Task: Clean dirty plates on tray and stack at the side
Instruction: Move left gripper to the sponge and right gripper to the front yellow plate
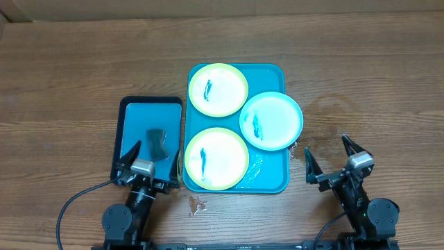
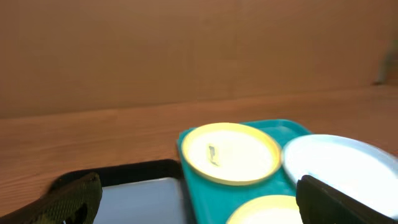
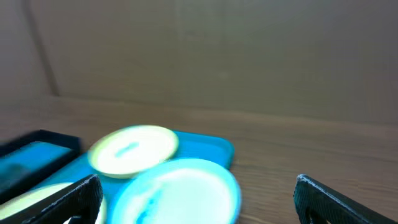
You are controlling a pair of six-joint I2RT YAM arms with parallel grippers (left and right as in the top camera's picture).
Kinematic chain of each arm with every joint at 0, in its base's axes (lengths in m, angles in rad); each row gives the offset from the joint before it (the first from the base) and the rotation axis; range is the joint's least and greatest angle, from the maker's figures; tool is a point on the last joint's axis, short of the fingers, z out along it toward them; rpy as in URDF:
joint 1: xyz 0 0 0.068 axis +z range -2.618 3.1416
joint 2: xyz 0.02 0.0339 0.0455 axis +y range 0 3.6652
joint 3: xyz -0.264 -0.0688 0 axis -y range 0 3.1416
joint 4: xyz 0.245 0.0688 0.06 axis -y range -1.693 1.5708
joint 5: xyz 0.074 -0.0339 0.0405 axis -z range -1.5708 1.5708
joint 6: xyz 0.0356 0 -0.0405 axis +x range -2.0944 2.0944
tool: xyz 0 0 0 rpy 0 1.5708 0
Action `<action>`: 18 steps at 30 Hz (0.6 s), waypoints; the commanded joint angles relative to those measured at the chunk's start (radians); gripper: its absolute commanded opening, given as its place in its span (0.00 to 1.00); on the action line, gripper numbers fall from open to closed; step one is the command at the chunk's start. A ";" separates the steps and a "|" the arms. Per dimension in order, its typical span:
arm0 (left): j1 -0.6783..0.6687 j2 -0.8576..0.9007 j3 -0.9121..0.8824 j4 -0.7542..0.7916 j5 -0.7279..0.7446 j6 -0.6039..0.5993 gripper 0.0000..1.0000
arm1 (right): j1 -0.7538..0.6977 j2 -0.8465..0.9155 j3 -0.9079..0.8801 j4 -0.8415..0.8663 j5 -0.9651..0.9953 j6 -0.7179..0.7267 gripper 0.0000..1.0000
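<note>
On the teal tray lie three plates, each with a dark blue smear: a yellow-green plate at the back, another yellow-green plate at the front, and a pale blue-white plate overhanging the tray's right rim. My left gripper stands open over the near end of the small tray, left of the plates. My right gripper is open over bare table, right of the tray. The left wrist view shows the back plate; the right wrist view shows the pale plate.
A smaller dark-rimmed blue tray with a grey sponge lies left of the teal tray. A small wet patch is on the wood in front. A cardboard wall closes the far side.
</note>
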 commanded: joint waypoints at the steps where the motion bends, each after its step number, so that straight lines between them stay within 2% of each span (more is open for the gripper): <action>1: 0.005 -0.008 -0.003 0.045 0.153 -0.055 1.00 | -0.002 -0.008 -0.009 0.079 -0.154 0.167 1.00; 4: 0.005 -0.008 0.009 0.216 0.227 -0.082 1.00 | -0.002 -0.008 0.037 0.159 -0.175 0.280 1.00; 7: 0.005 -0.001 0.101 0.216 0.214 -0.104 1.00 | -0.003 0.011 0.148 0.090 -0.156 0.278 1.00; 12: 0.006 0.134 0.385 -0.082 0.193 -0.104 1.00 | -0.003 0.199 0.460 -0.176 -0.125 0.193 1.00; 15: 0.006 0.297 0.610 -0.340 0.138 -0.107 1.00 | -0.003 0.399 0.711 -0.438 -0.126 0.163 0.99; 18: 0.006 0.468 0.818 -0.569 0.147 -0.106 1.00 | -0.003 0.601 0.945 -0.700 -0.127 0.160 1.00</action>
